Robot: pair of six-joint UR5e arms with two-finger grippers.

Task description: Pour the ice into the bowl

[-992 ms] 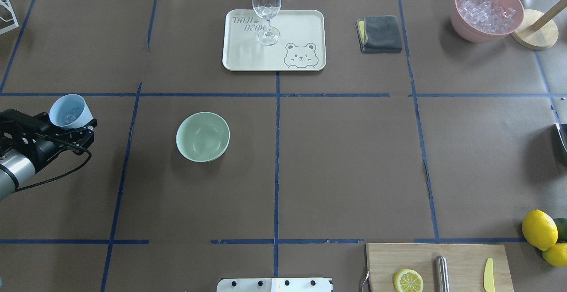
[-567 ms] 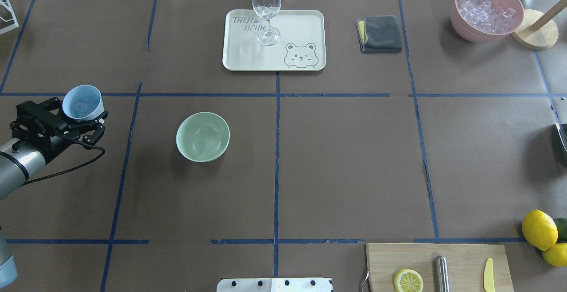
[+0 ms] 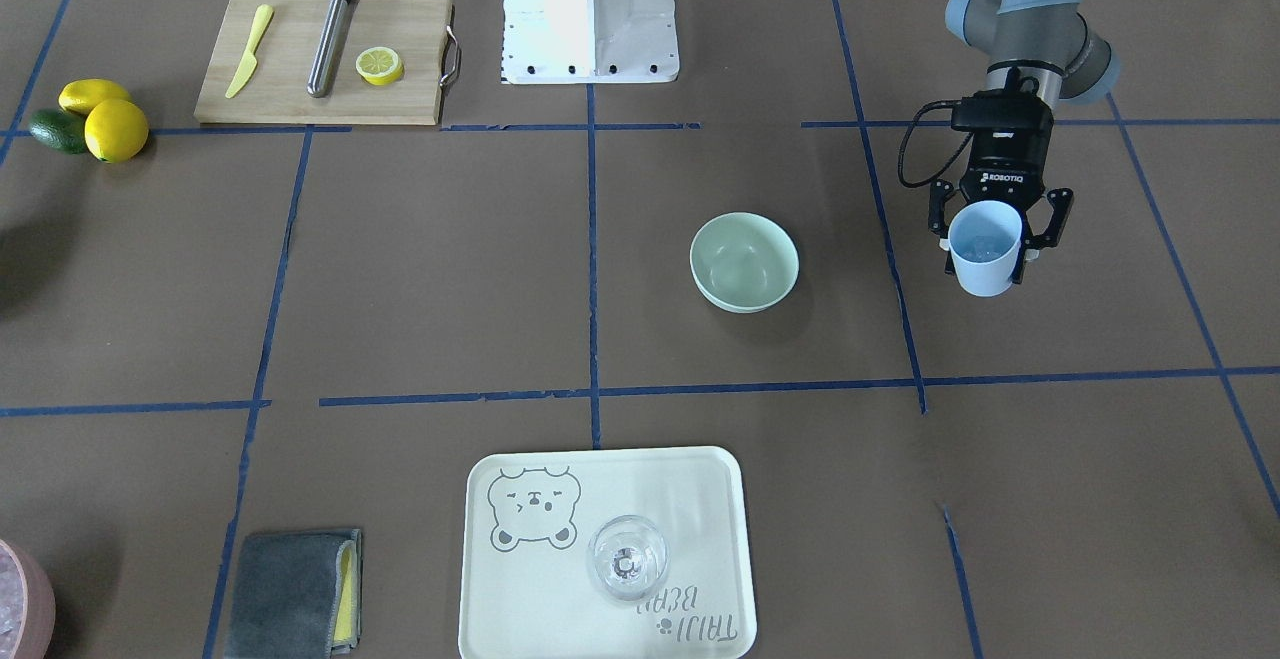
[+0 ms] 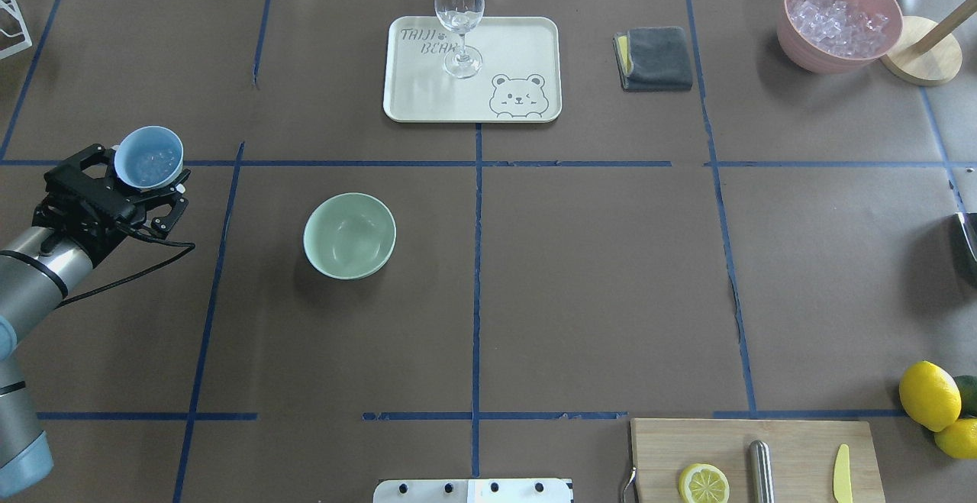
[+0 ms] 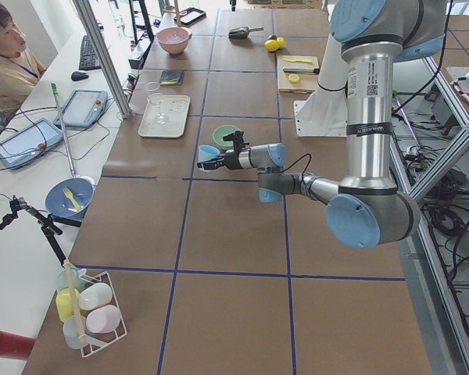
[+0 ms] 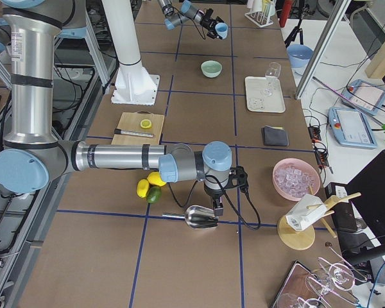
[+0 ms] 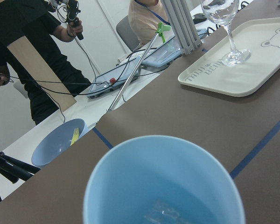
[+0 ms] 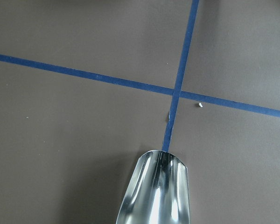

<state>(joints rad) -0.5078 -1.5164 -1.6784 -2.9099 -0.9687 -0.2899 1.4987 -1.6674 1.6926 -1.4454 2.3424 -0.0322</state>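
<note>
Cup [image 4: 149, 156] has shifted inward from the table's left edge, left gripper [image 3: 990, 239] clasping it; ice [image 7: 161, 212], maybe 2 cubes. Tip slowly once over bowl [image 4: 349, 236].

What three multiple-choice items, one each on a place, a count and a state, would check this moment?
1. Where does the wine glass stand?
A. on a stack of plates
B. on the cream tray
C. inside a box

2. How many whole yellow lemons lie beside the cutting board?
A. two
B. four
C. none

3. What is the left pincer doing?
A. hanging open and empty
B. gripping a spoon
C. shut on the light blue cup, mouth up

Answers:
1 B: the glass's foot rests on the tray, near the lettering.
2 A: two lemons sit together with one dark green fruit.
3 C: the cup sits clamped in the pincer, off to the side of the bowl, not over it.
</note>
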